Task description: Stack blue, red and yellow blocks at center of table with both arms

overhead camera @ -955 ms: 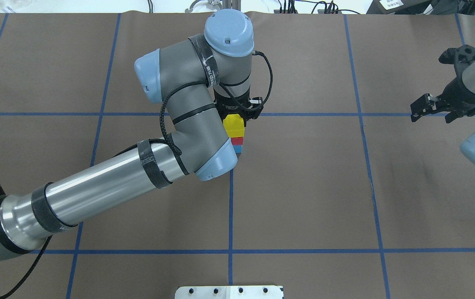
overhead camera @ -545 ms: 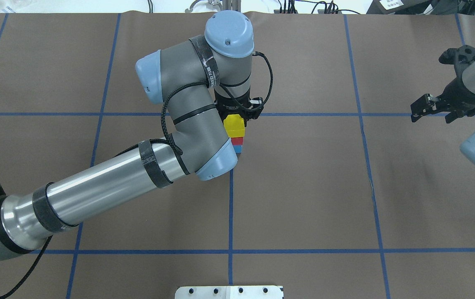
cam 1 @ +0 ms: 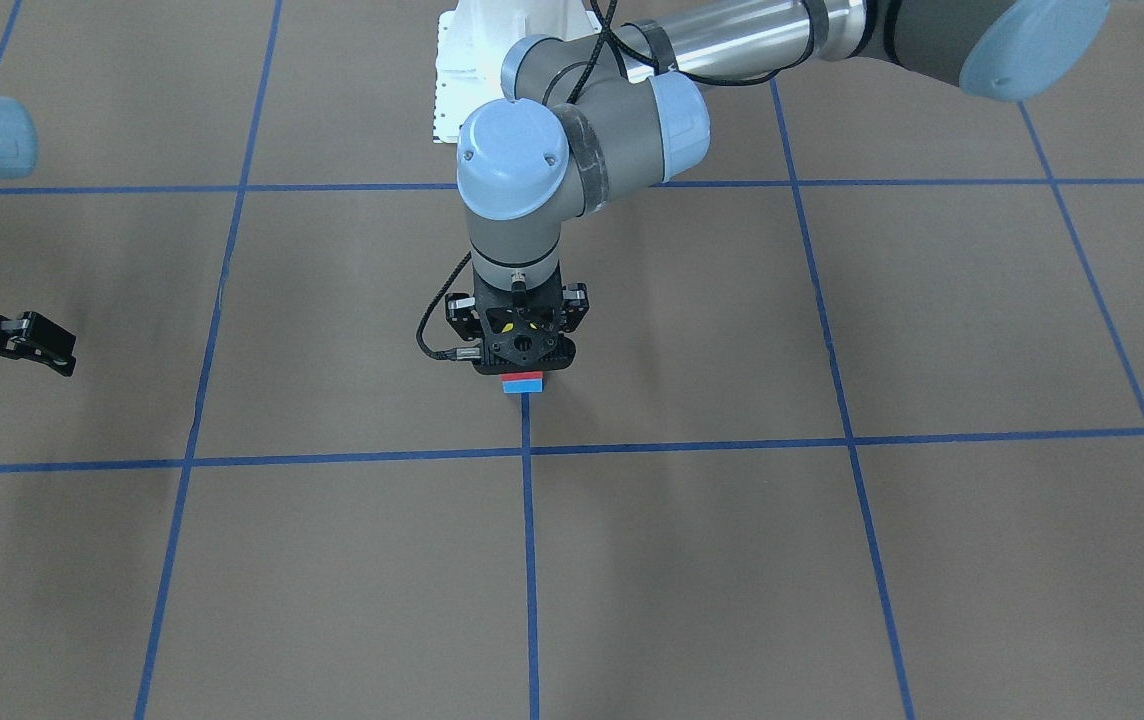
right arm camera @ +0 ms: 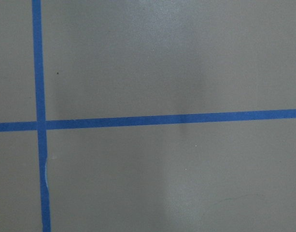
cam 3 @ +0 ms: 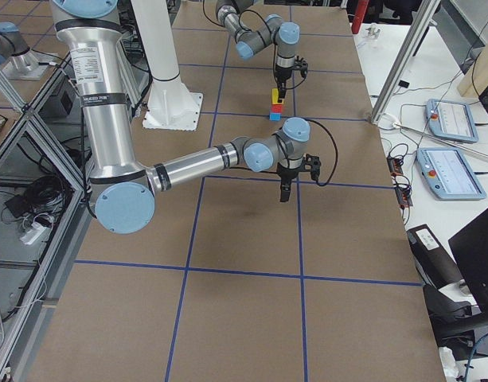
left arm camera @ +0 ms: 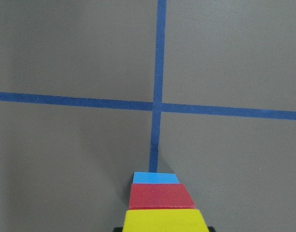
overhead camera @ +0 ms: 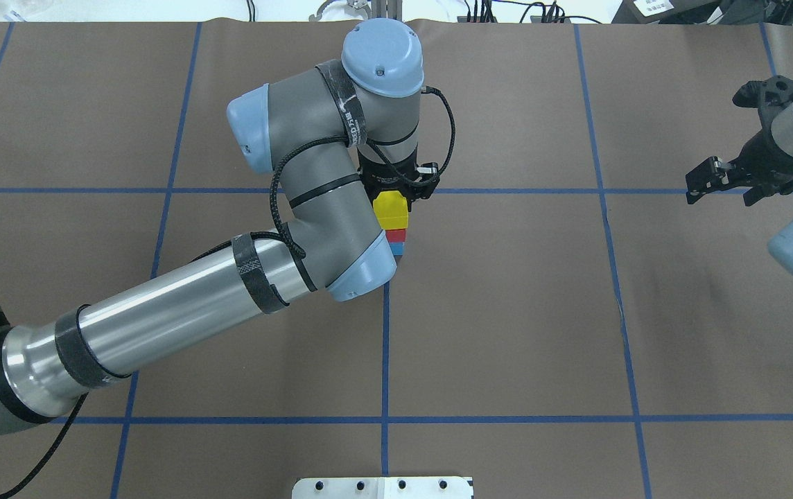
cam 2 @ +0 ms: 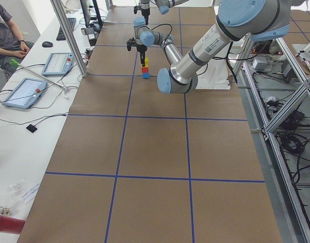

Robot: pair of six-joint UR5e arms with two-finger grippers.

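- The stack is found at the middle of the table (overhead camera: 507, 312), right by a crossing of the blue tape lines (overhead camera: 385, 346). The blue block (overhead camera: 397, 247) is at the bottom, the red block (overhead camera: 396, 235) on it, and the yellow block (overhead camera: 391, 206) on top.
- The left gripper (cam 1: 523, 360) is parked straight above the stack. In the wrist view its jaws are seen flush against the yellow block's sides, so it looks clamped on it.
- The right gripper (overhead camera: 721, 188) is held well off to the right, jaws apart, nothing in them.
- Likely risk: if the arm gets lifted before the grip is fully let go, or the jaws part unevenly, the yellow block could be dragged up or nudged sideways and the stack toppled.
- The blocks look like smooth, hard, flat-faced cuboids, so not much friction can be counted on between them. The table is covered in a matte brown sheet.
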